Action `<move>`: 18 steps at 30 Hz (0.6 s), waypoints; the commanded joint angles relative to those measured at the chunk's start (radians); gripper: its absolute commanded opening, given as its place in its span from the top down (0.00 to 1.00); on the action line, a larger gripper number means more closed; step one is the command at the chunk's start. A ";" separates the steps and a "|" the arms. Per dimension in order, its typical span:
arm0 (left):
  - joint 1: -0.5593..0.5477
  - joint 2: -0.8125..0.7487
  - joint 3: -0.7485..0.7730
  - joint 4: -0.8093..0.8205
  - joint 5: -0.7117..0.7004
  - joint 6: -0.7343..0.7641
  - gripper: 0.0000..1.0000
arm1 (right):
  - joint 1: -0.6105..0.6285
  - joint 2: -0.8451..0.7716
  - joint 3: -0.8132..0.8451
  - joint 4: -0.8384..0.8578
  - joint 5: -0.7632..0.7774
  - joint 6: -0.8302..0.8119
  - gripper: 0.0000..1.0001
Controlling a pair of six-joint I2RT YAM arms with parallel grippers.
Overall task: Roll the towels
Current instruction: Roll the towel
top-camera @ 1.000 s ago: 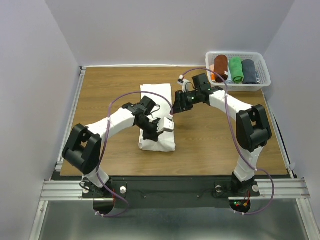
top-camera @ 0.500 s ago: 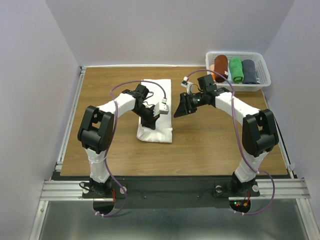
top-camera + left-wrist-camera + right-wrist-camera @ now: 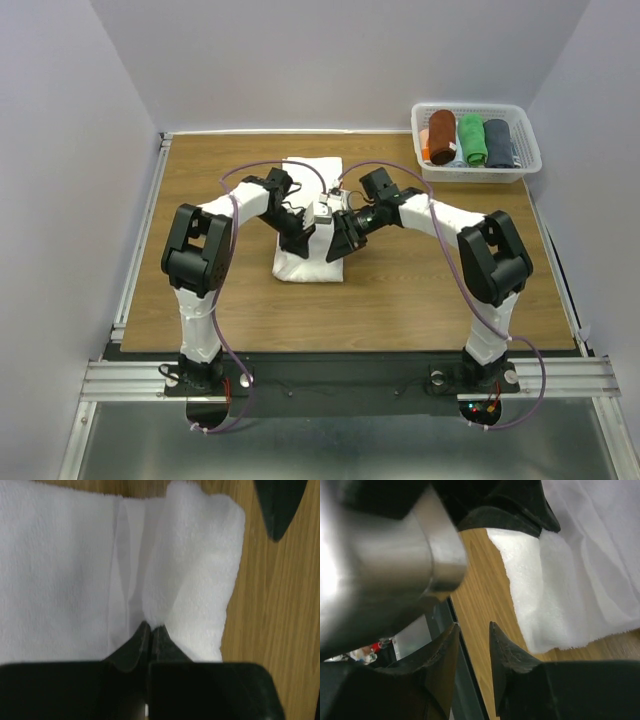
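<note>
**A:** What has the left gripper (image 3: 151, 636) got?

**B:** Its jaws are pinched tight on a fold of the plain white cloth towel (image 3: 192, 565), right beside a thicker, doubled-over part.

**A:** And the right gripper (image 3: 472, 647)?

**B:** The jaws stand a narrow gap apart with nothing between them. It is over the brown wooden table (image 3: 487, 595), just beside the towel's edge.

**A:** Where does that towel lie?

**B:** Mid-table, under the left gripper.

**A:** The other one?

**B:** The dark slate blue-grey towel (image 3: 498, 143) sits rolled in the white plastic mesh basket (image 3: 478, 107) at the far right corner. Beside it are a bright green rolled towel (image 3: 472, 139) and a rust-brown rolled towel (image 3: 441, 133).
</note>
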 commanded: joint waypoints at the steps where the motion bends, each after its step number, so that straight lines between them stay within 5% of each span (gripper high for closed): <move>1: 0.019 0.021 0.057 -0.034 0.034 0.019 0.93 | 0.019 0.071 -0.005 0.060 0.044 0.023 0.66; 4: 0.030 0.021 0.064 -0.044 0.033 0.018 0.86 | 0.019 0.126 -0.025 0.083 0.146 0.043 0.67; 6: 0.039 0.002 0.057 -0.040 0.011 0.010 0.63 | 0.019 0.154 -0.026 0.089 0.202 0.061 0.67; 10: 0.093 -0.076 0.001 -0.018 -0.053 0.033 0.38 | 0.019 0.197 -0.013 0.083 0.278 0.080 0.68; 14: 0.137 -0.154 -0.068 -0.002 -0.148 0.100 0.22 | 0.019 0.202 -0.022 0.081 0.332 0.084 0.68; 18: 0.198 -0.205 -0.145 0.029 -0.223 0.137 0.17 | 0.017 0.197 -0.036 0.078 0.343 0.081 0.68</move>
